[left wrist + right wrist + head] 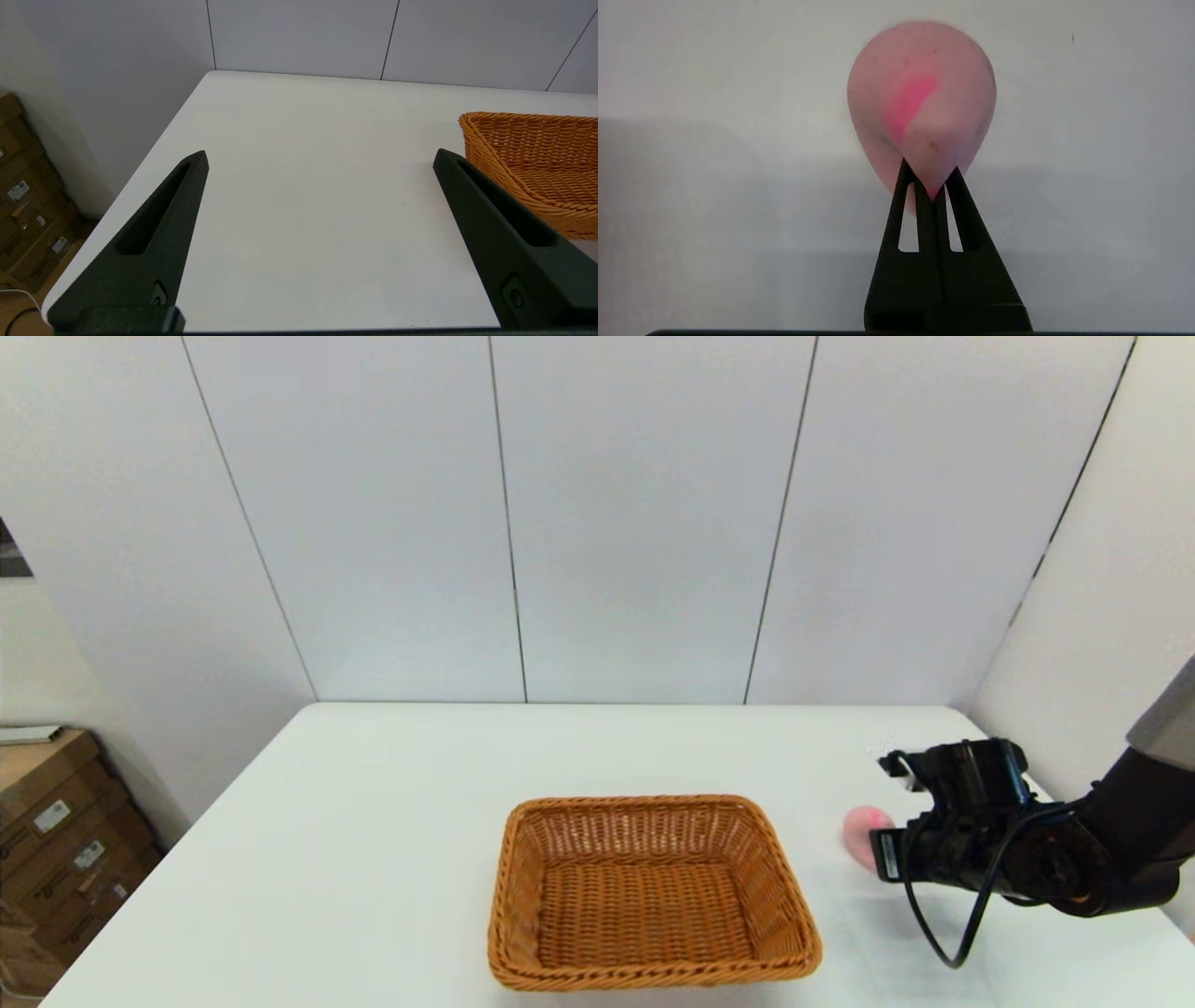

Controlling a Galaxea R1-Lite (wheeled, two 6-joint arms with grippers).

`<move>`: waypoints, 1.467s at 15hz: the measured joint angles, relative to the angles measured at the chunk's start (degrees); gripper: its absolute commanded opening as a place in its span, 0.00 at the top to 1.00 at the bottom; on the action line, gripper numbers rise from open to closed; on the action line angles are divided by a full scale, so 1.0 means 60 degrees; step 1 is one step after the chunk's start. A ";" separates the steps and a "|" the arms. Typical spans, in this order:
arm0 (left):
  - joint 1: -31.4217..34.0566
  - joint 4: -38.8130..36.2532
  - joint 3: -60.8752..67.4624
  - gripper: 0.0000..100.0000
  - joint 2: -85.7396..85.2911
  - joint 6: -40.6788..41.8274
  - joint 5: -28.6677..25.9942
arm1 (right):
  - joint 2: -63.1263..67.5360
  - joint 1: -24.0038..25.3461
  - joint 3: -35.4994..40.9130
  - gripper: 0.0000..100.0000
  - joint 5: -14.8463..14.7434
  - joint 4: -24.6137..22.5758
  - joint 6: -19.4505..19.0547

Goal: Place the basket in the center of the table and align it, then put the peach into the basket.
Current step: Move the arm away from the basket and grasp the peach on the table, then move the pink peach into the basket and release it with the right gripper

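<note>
Basket point(653, 891) sits on the white desk point(373, 821), near the desk's front edge and about midway across it, its long sides running across our view, nothing inside it. We take the basket as our landmark.

Right of the basket, apart from its right rim, lies the peach point(864, 831), pale pink with a darker pink blotch. Our right tool point(878, 845) is at the peach, reaching in from the right, farther from the basket than the fruit. In the right wrist view the right tool point(930, 179) has its two fingers point(903, 205) drawn nearly together, their tips nipping the narrow pointed end of the peach point(922, 93); the round bulk of the fruit stands beyond the tips. Whether the peach rests on the desk or is lifted, we cannot tell.

Left of the basket, our left tool point(320, 156) hangs over bare desk point(303, 140) with its fingers point(159, 224) spread wide, holding nothing; the basket's left rim point(518, 154) lies just beside its right finger.
</note>
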 measured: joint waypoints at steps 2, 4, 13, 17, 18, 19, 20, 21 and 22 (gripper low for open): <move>0.0000 -0.0004 0.0000 0.00 0.0000 0.0000 0.0002 | -0.0081 0.0010 0.0106 1.00 0.0014 -0.0142 0.0010; 0.0000 -0.0012 0.0000 0.00 0.0000 0.0000 0.0000 | -0.0492 0.0073 0.0280 1.00 0.0028 -0.0664 0.0106; 0.0000 -0.0012 0.0000 0.00 0.0000 0.0000 0.0000 | -0.4750 0.3300 -0.0920 1.00 -0.0110 0.2265 0.0579; 0.0000 -0.0012 0.0000 0.00 0.0000 0.0004 0.0002 | -0.4567 0.5362 -0.1030 1.00 -0.0150 0.2448 0.0593; 0.0000 -0.0012 0.0000 0.00 0.0000 0.0004 0.0002 | -0.4313 0.5711 -0.1063 1.00 -0.0146 0.2432 0.0597; 0.0000 -0.0012 0.0000 0.00 0.0000 0.0000 0.0002 | -0.4043 0.6022 -0.1099 1.00 -0.0154 0.2414 0.0597; 0.0000 -0.0012 0.0000 0.00 0.0000 0.0000 0.0002 | -0.3767 0.6280 -0.1150 1.00 -0.0158 0.2400 0.0597; 0.0000 -0.0012 0.0000 0.00 0.0000 0.0000 0.0002 | -0.3476 0.6506 -0.1223 1.00 -0.0165 0.2404 0.0601; 0.0000 -0.0012 0.0000 0.00 0.0000 0.0000 0.0002 | -0.3216 0.6703 -0.1304 1.00 -0.0165 0.2418 0.0605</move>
